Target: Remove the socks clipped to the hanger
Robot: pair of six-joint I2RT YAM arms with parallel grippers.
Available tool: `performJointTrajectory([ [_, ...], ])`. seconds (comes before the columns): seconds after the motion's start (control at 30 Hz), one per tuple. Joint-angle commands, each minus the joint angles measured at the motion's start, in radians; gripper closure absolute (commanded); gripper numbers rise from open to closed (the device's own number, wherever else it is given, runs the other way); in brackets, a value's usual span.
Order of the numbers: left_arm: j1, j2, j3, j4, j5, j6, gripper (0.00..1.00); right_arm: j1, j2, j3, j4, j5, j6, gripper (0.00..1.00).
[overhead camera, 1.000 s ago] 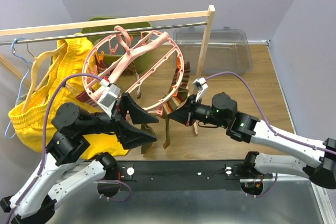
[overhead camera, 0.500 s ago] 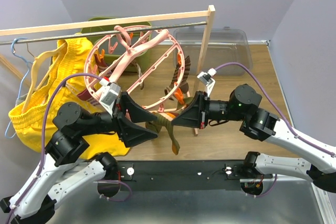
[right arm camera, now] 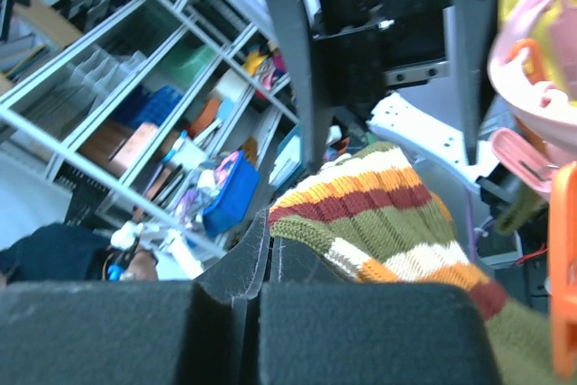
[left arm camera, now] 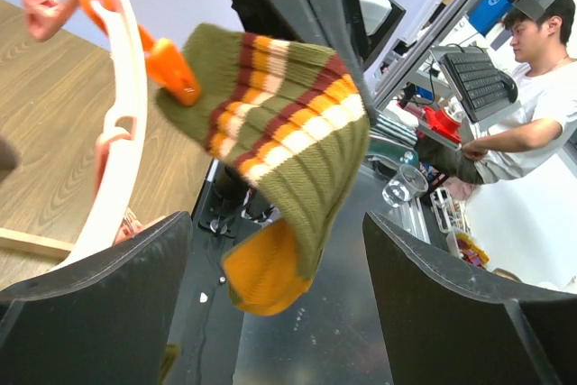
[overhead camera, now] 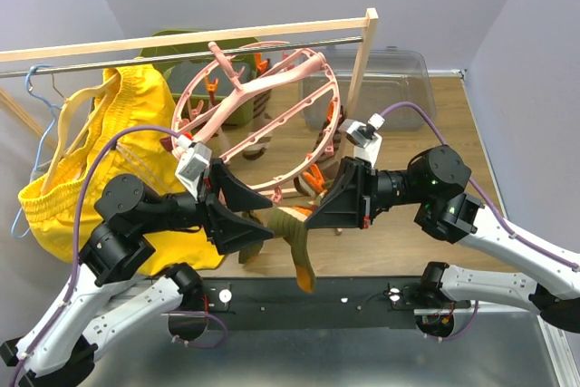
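Right gripper (overhead camera: 317, 215): my jaws are clamped on the striped end of the olive sock (overhead camera: 294, 240). Left gripper (overhead camera: 270, 224): my jaws are spread wide, one finger on either side of the sock, gripping nothing. The sock hangs below the lower rim of the pink hanger (overhead camera: 263, 85), orange toe down. An orange clip (left arm camera: 171, 65) sits at its cuff corner; I cannot tell whether it bites. The hanger hangs tilted from the rail (overhead camera: 136, 45).

Clad in white shells (overhead camera: 118, 301) over black joints (overhead camera: 122, 201), strung with purple cables (overhead camera: 88, 189), topped by white camera blocks (overhead camera: 193, 163), ending in black wedge-fingered left claw (overhead camera: 268, 224) and right claw (overhead camera: 310, 216).
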Motion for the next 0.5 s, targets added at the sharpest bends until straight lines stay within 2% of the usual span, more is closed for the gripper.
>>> performJointTrajectory([
  [0.0, -0.002, -0.001, 0.027, 0.007, 0.030, -0.002, 0.13, 0.011, -0.008, 0.025, 0.054, -0.053, 0.014, 0.99],
  [0.23, -0.002, -0.014, -0.026, 0.140, 0.141, -0.085, 0.13, 0.012, 0.029, 0.022, 0.155, -0.037, 0.046, 0.99],
  [0.47, -0.002, 0.001, -0.025, 0.168, 0.175, -0.101, 0.18, 0.024, 0.039, -0.001, 0.204, 0.013, 0.052, 0.99],
])
